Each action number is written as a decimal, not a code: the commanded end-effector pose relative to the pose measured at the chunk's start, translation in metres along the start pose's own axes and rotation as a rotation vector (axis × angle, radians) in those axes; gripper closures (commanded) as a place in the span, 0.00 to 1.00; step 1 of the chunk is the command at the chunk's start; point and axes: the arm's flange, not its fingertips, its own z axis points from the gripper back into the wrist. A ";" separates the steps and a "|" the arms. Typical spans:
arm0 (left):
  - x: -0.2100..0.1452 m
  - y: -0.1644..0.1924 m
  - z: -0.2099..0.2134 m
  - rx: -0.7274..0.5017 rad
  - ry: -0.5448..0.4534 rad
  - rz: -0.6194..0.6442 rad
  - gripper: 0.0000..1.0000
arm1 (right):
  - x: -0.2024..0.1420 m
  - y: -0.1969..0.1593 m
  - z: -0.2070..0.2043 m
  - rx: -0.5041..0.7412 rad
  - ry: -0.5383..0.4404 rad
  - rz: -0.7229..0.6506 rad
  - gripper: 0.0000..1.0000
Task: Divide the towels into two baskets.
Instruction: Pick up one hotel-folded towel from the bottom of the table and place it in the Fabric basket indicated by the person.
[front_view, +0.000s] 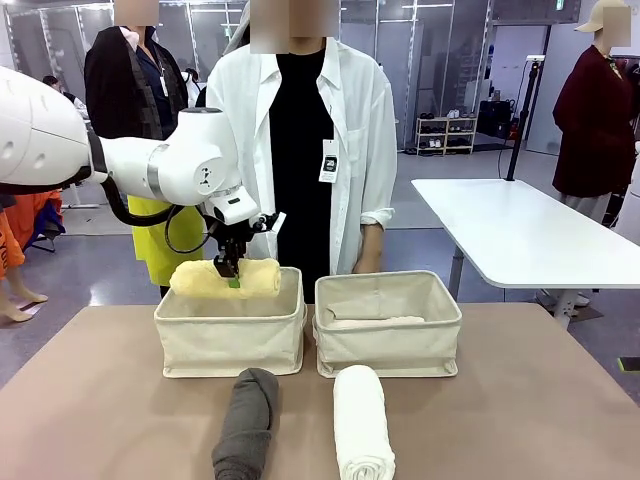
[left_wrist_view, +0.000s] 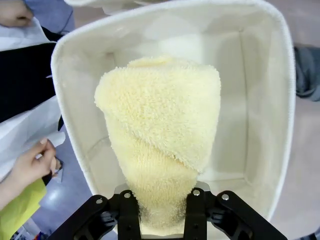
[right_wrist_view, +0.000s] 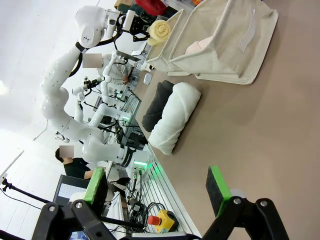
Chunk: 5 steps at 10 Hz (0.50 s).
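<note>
Left pincer (front_view: 230, 270) grasps the yellow towel (front_view: 200, 278), a fluffy pale roll, at the rim of the left basket (front_view: 230, 345). Right pincer (right_wrist_view: 157, 187) is released and empty. Grey towel (front_view: 247, 420) and white towel (front_view: 360, 425) lie on the desk (front_view: 100, 400).

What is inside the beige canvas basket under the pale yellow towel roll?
Bare walls and floor of the beige canvas basket show around the pale yellow towel roll, held by the left arm's fingers. The floor under it is hidden from view.
</note>
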 end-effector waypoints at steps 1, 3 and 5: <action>0.005 0.009 -0.001 -0.033 0.033 0.011 0.51 | 0.000 0.002 0.000 0.004 -0.001 0.017 0.00; 0.004 0.009 -0.001 -0.035 0.028 0.019 0.21 | 0.000 0.002 0.000 0.004 -0.001 0.017 0.00; 0.004 0.006 -0.001 -0.037 0.024 0.029 0.24 | 0.000 0.002 0.000 0.004 -0.001 0.017 0.00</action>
